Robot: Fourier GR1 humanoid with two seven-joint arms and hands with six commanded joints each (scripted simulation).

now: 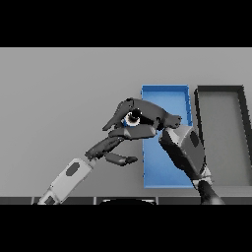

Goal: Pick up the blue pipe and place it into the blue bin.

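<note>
Right hand [147,115] hangs over the left wall of the blue bin [183,93], fingers curled downward. Something small, round and pale with a dark centre shows under the knuckles, at the bin's left edge. It could be the end of the blue pipe [133,118], but the hand covers the rest, so I cannot say for certain that the pipe is gripped or how it lies. No pipe is visible elsewhere on the grey table [59,98].

Left hand [110,147] sits just left of the bin, below the right hand and close to it. Its fingers are loosely extended and it holds nothing.

A dark grey bin [244,138] stands just right of the blue bin.

Risks, as judged:
- The hand is over the bin's left wall, not its middle. Releasing here could land the pipe on the rim and roll it onto the table.
- The two hands are nearly touching; a sideways move could knock them together and loosen the grip.
- If the pipe is held near one end, it may tilt and catch the wall.
</note>
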